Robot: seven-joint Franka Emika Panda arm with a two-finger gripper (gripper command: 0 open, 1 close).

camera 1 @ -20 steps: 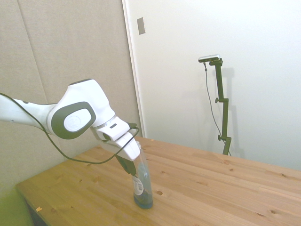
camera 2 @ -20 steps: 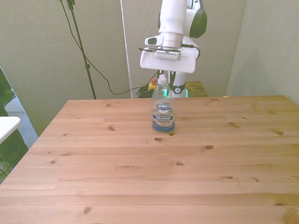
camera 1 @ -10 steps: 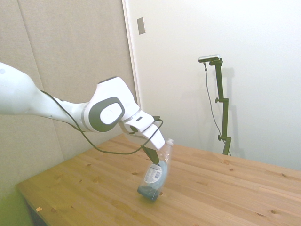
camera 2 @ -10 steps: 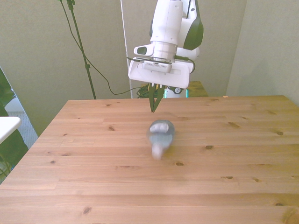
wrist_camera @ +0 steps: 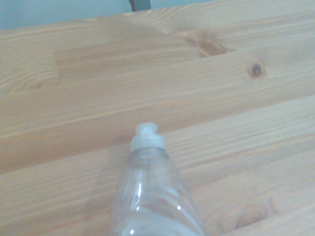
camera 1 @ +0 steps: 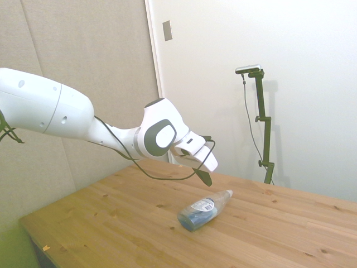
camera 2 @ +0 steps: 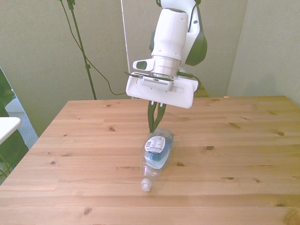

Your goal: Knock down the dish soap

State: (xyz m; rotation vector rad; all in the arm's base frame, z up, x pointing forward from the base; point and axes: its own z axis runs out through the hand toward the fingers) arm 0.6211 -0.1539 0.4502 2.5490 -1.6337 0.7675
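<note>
The dish soap (camera 1: 202, 210) lies flat on its side on the wooden table (camera 1: 290, 223), a clear bottle with blue liquid pooled in its base end. In the front view the dish soap (camera 2: 156, 153) points its white cap toward the table's near edge. The wrist view shows the dish soap's (wrist_camera: 147, 191) neck and cap against the planks. My gripper (camera 2: 155, 121) hangs just above the bottle's base end, fingers pressed together with nothing between them. From the side, the gripper (camera 1: 206, 178) sits a little above the lying bottle.
A dark cable loops from the wrist back along the arm (camera 1: 162, 174). The table's left edge (camera 2: 35, 145) drops off in the front view's left, with a white surface (camera 2: 7, 125) beyond it.
The bottle has gone from upright, through a tilt, to lying flat on the table. The gripper swept forward over where it stood and now hovers above its base.
</note>
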